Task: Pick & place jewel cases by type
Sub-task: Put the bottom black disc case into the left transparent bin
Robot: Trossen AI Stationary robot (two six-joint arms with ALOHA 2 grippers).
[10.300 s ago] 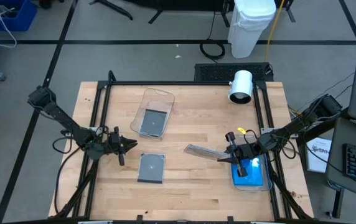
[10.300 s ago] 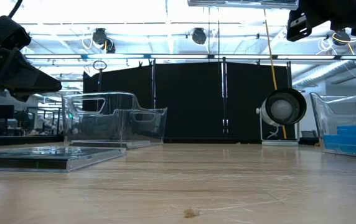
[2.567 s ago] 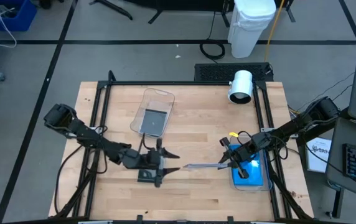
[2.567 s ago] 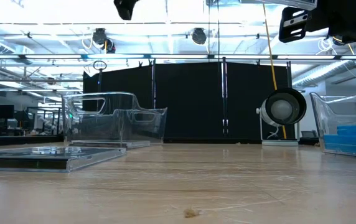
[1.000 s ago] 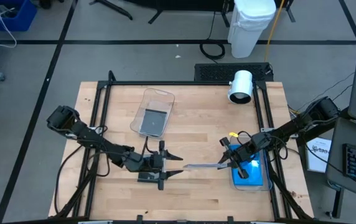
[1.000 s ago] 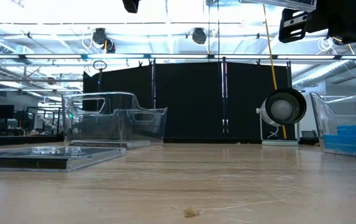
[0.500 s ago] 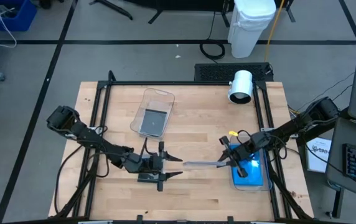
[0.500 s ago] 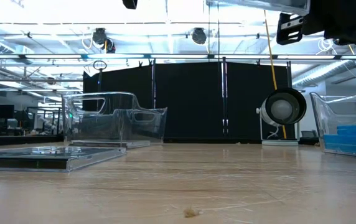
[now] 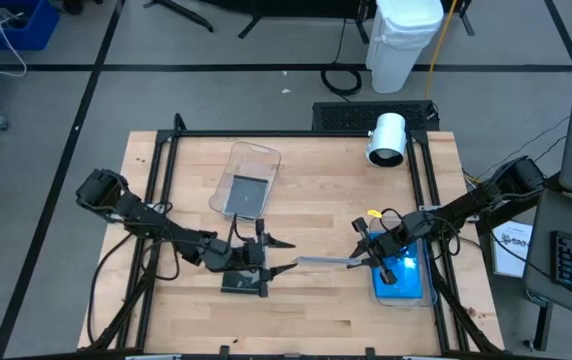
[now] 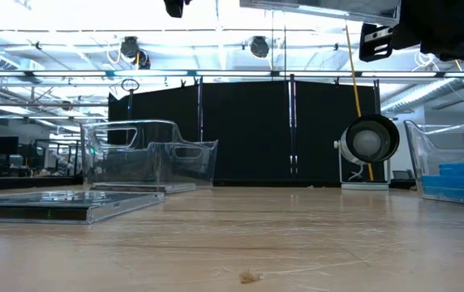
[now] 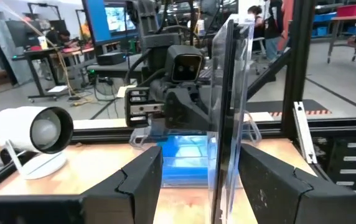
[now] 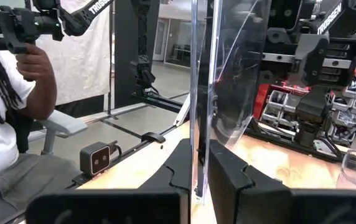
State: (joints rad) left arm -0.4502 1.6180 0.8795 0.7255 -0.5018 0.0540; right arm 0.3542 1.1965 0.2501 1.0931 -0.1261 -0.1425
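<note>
My right gripper (image 9: 363,260) is shut on a clear jewel case (image 9: 326,262) that it holds high over the table's middle. The case shows edge-on in the right wrist view (image 12: 201,155) and along the top of the low view (image 10: 321,8). My left gripper (image 9: 288,257) is open at the case's free end, with one finger on either side of it (image 11: 224,112). I cannot tell whether either finger touches it. A grey jewel case (image 9: 243,277) lies flat on the table beneath the left gripper. A clear tub (image 9: 406,277) holds blue cases. My right gripper pinches the clear case between its two fingers at the end (image 12: 198,134) nearest the table's right edge, one finger on each flat face. The fingers come in level from the right. The case stands on edge, clear of the table, reaching out toward the left gripper.
A clear tub (image 9: 248,180) with a dark case in it stands at the far middle left. A white cylindrical lamp (image 9: 387,139) lies at the far right. Black frame rails (image 9: 162,200) run along the table's sides. A person sits beyond the table (image 12: 10,124).
My left gripper has moved up and in toward the table's middle and rolled a little, its fingers now apart around the clear case's free end. The held case has stayed in almost the same place.
</note>
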